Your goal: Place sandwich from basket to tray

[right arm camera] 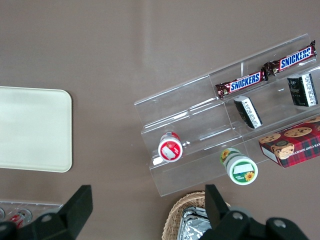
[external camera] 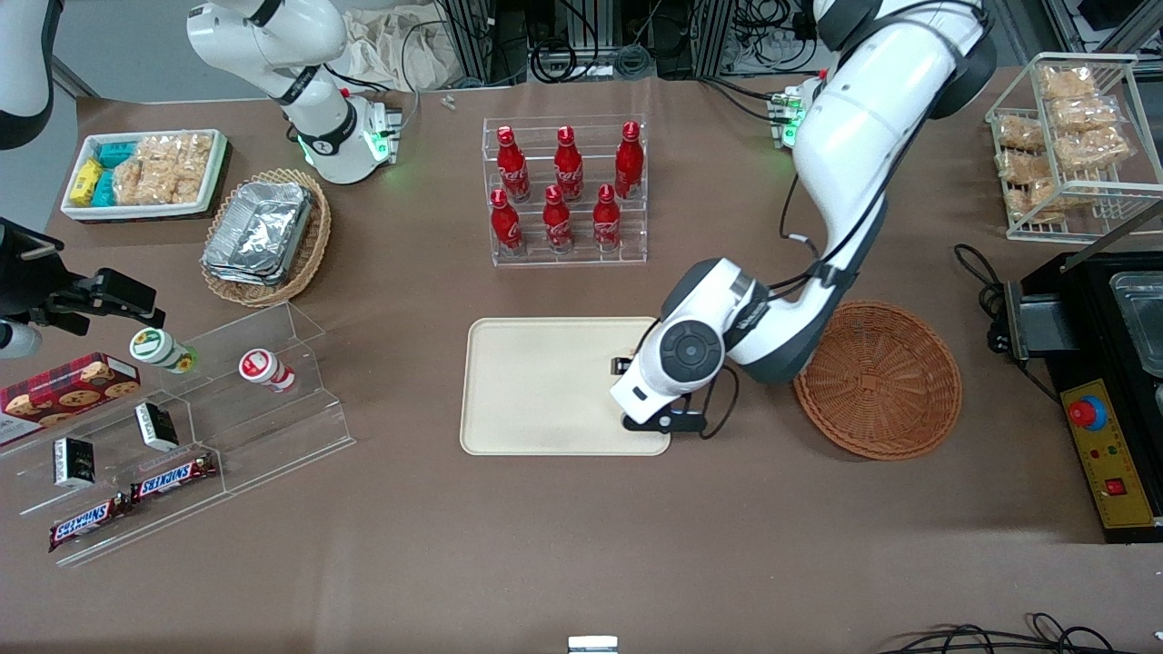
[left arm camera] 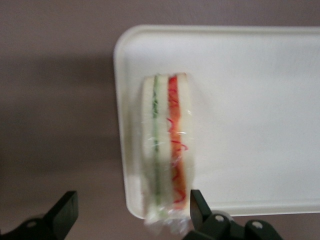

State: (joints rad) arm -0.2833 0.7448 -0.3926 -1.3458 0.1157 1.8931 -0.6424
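The sandwich [left arm camera: 166, 145], wrapped in clear film with green and red filling stripes, lies on the cream tray [left arm camera: 250, 115] beside one of its corners. One end of it reaches the rim. My left gripper [left arm camera: 131, 215] hangs just above that end with its fingers [left arm camera: 65, 212] spread wide, clear of the sandwich. In the front view the gripper [external camera: 647, 389] is over the tray [external camera: 536, 386] at the end nearest the round reddish-brown basket [external camera: 879, 381], and the arm hides the sandwich. The basket holds nothing.
A clear rack of red bottles [external camera: 565, 191] stands farther from the camera than the tray. An acrylic snack shelf [external camera: 173, 427], a pale oval basket with foil trays [external camera: 265, 234] and a white bin [external camera: 144, 173] lie toward the parked arm's end. A black appliance [external camera: 1104, 381] stands beside the basket.
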